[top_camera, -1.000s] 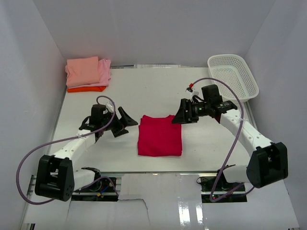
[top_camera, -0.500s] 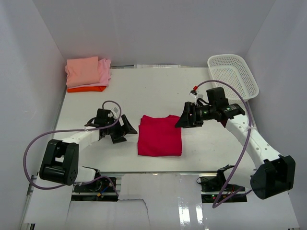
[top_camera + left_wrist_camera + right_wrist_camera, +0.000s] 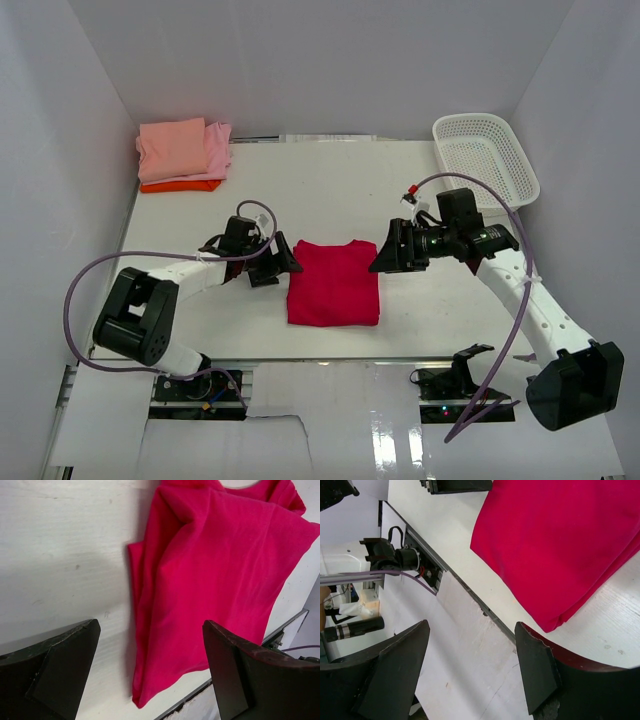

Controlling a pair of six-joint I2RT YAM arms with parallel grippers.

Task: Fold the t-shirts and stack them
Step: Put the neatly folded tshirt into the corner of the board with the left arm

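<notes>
Crimson-red t-shirt (image 3: pixel 333 285) is laid flat as a folded, roughly square packet on the table (image 3: pixel 330 190), mid-width, close to the near edge. In the left wrist view, layered folds are seen along its left side and the neckline end is pointed away from the arm bases.

Left gripper (image 3: pixel 278 263) is set low, just beside the packet's left edge, far corner. Its jaws are spread wide and nothing is held; the cloth edge is framed between the fingers. Right gripper (image 3: pixel 382 250) is held high above the right edge, far corner, with its jaws also spread wide and empty. Contact with the cloth cannot be confirmed on the left side.

Stack is located at the far left corner, well apart from the packet: salmon-pink t-shirt (image 3: pixel 172 148) on top, light pink t-shirt (image 3: pixel 218 150) beside and under it, orange t-shirt (image 3: pixel 180 185) at the bottom. White lattice basket (image 3: pixel 486 150) is at the far right and is judged not to be involved.

Step judged: folding of the red one is done or nearly done, and the packet is being flanked for pickup, or for one last fold. Which of the two cannot be told.

Next move calls for:
- all layers at each side to be pinched together, not only the top ply
- the lift to be kept level so the fold is not shaken open
- a long carry to the far left, then a square set-down on the salmon-pink top
</notes>
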